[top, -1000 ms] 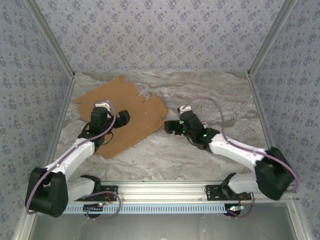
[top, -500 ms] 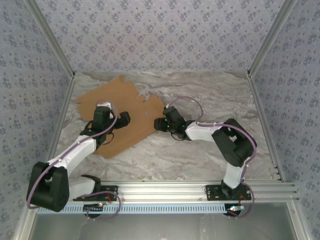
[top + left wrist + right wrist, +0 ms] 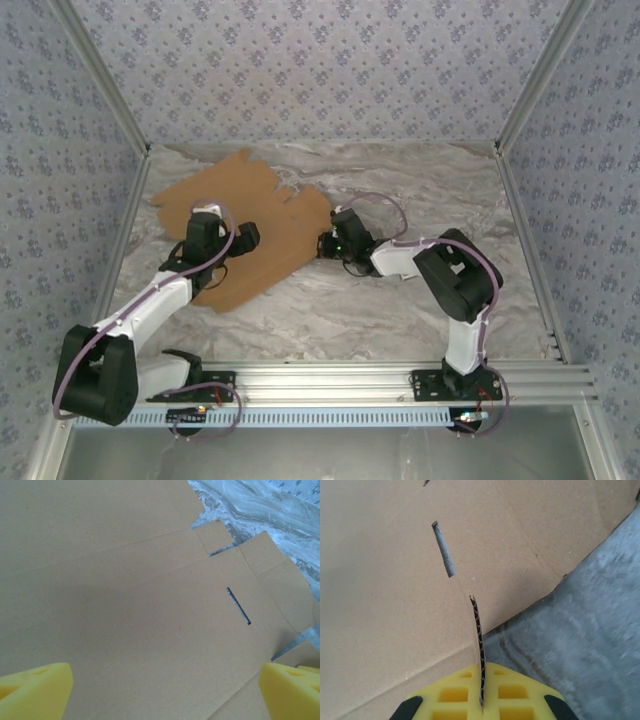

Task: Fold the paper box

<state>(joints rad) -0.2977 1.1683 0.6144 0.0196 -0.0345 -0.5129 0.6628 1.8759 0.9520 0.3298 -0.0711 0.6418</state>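
The paper box (image 3: 280,235) is a flat brown cardboard sheet lying on the left back part of the table. My left gripper (image 3: 243,238) hovers over its middle, open, with yellow fingertips (image 3: 32,690) wide apart above bare cardboard (image 3: 125,595) and nothing between them. My right gripper (image 3: 325,243) is at the sheet's right edge. In the right wrist view its yellow pads (image 3: 455,695) are shut on the corrugated edge of a flap (image 3: 477,625), which stands up from the paper box (image 3: 385,580).
The marble table (image 3: 420,290) stretches to the right and front of the sheet. Patterned walls (image 3: 320,70) close in the back and sides. Narrow slots (image 3: 238,606) (image 3: 443,555) cut through the cardboard. An aluminium rail (image 3: 330,380) runs along the near edge.
My right arm came down at the sheet's right edge and its jaws went from open to shut on the flap. The left arm barely moved.
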